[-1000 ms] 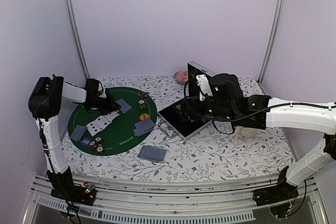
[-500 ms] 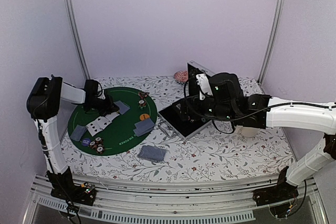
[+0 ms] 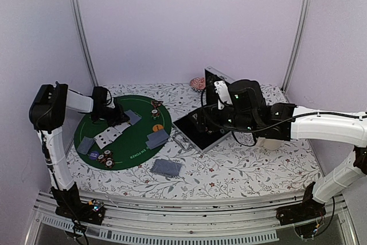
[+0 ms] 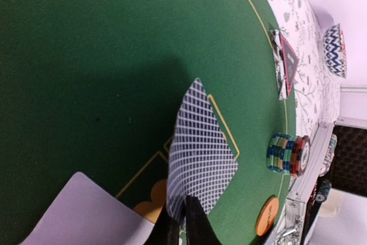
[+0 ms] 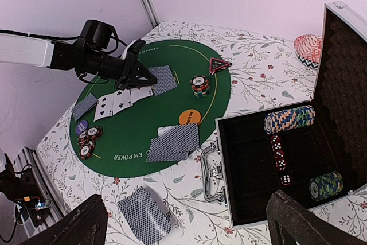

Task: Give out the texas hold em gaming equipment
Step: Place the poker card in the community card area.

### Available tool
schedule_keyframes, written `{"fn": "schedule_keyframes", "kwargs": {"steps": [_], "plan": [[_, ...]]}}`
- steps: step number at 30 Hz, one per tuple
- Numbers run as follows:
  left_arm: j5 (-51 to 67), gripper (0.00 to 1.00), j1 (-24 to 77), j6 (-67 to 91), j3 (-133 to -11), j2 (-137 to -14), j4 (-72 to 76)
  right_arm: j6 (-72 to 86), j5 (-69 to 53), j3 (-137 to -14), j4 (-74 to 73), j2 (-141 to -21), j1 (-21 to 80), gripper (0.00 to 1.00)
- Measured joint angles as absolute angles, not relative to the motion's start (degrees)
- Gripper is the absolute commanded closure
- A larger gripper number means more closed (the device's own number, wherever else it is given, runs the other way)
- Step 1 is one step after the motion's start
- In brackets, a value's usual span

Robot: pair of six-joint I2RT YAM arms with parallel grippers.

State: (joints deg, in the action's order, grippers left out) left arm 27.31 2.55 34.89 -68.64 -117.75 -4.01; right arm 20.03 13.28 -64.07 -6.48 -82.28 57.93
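1. From above, the left end effector [image 3: 120, 116] was seen to have been moved barely at all over the green mat [image 3: 129, 144]. The playing card [image 3: 133, 117] in front of it was moved only a tiny bit with it. The right arm [image 3: 321, 124] was hardly moved at all.
2. At the left wrist, the fingers were seen pressed together on a corner of the playing card. The card was held low over the far part of the mat, with a shadow beside it. Whether it touched the mat could not be told. A stack of chips [image 4: 285, 154] and the orange button [image 4: 267, 216] were seen near it but apart. It was judged that the card had been brought to its place and was ready to be let go.
3. At the right wrist, the right end effector [image 5: 186, 199] was seen spread wide with nothing in it, above the open case [image 5: 226, 159]. Rolls of chips [image 5: 289, 119] were left inside, so more was judged still to be shared out.
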Motion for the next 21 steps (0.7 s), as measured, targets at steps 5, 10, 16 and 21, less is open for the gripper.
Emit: {"fn": "schedule_keyframes", "kwargs": {"steps": [5,10,16,21], "plan": [[26.3,0.78,2.5,34.2,-68.8,-117.7,-5.0,20.0,13.3,-64.1,-6.5,-82.3,57.9,0.01],[25.1,0.75,2.5,34.0,-69.0,-116.6,-6.2,20.1,13.2,-64.1,-6.5,-82.3,57.9,0.01],[23.7,0.73,2.5,33.8,-69.0,-112.7,-7.9,19.7,13.1,-64.2,-7.2,-82.3,57.9,0.01],[22.5,0.71,2.5,33.6,-68.9,-107.5,-8.4,19.4,11.7,-64.6,-8.0,-82.3,57.9,0.01]]}}
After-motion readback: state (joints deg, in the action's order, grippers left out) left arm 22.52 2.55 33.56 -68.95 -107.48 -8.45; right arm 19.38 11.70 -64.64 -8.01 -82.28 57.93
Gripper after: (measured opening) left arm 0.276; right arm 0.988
